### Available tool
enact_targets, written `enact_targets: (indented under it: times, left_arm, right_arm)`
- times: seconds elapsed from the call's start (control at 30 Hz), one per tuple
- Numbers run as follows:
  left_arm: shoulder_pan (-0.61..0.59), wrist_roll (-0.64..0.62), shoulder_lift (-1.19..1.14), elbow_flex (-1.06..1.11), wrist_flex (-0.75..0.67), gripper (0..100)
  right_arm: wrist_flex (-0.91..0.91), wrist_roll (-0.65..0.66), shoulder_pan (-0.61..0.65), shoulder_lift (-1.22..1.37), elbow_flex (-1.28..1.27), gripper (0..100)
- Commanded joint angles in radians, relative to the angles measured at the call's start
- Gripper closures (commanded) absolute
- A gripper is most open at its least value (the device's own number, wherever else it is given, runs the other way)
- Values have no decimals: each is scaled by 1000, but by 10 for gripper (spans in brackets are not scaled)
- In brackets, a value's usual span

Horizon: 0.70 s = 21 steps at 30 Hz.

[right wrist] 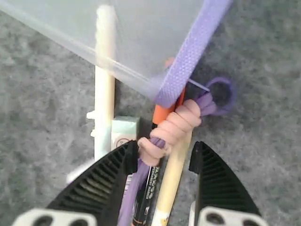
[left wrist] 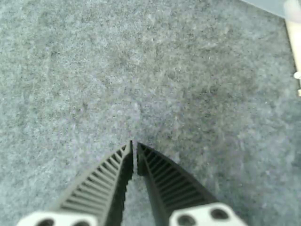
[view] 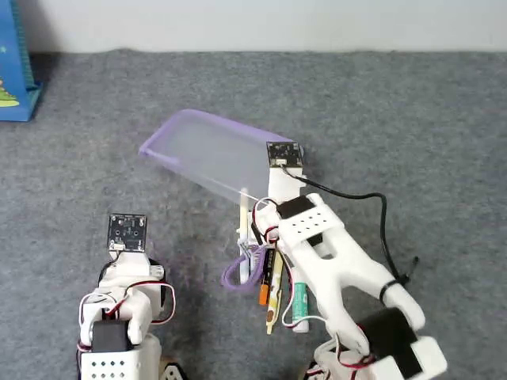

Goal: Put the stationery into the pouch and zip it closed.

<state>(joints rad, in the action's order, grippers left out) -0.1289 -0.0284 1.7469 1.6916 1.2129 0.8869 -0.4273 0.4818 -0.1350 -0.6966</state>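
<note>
On the grey carpeted surface [view: 412,119], the translucent pouch [view: 210,154] with its purple zip band lay near the middle, its corner reaching the cluster of stationery in front of the right arm [view: 333,253]. That cluster lay loose on the surface outside the pouch: a white pen [view: 244,229], an orange pen [view: 264,281], a cream pencil [view: 274,301] and a green-capped tube [view: 300,305], lined up close together beside one another, with a purple cord [view: 234,275] looped next to them.

From the right wrist view, the right gripper [right wrist: 163,148] stood open at a moderate width, one jaw on each side of a pink coil [right wrist: 171,128] wound around the purple cord [right wrist: 136,188]. One jaw touched the coil; the other was apart from it. The coil lay across the orange pen [right wrist: 162,113] and the cream pencil [right wrist: 171,181], just below the pouch's purple band [right wrist: 188,56]. The white pen [right wrist: 104,99] ran alongside, its far end showing through the pouch's clear wall [right wrist: 141,28]; whether it was inside or underneath could not be told. A small pale block [right wrist: 124,134] sat between the white pen and the cord.

Well apart, at the near left, the left arm [view: 127,317] sat drawn back. The left gripper [left wrist: 134,143] hung above bare carpet with its jaws closed together, holding nothing.

A blue object [view: 16,71] stood at the far left edge.
</note>
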Motion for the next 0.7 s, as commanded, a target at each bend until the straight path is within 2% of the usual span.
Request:
enact_targets:
  times: [0.0,0.17,0.37,0.5,0.67]
  left_arm:
    - [-2,-8,9,-15,5,986]
    - [-2,-8,9,-15,5,986]
    - [-2,-8,9,-15,5,986]
    - [-2,-8,9,-15,5,986]
    - [-2,-8,9,-15,5,986]
  right_arm:
    - [-19,-9,10,5,8,812]
    - [2,-9,8,8,3,821]
    - [48,41,7,2,8,995]
    - [93,60,4,-13,8,991]
    - [168,152,4,-145,2,990]
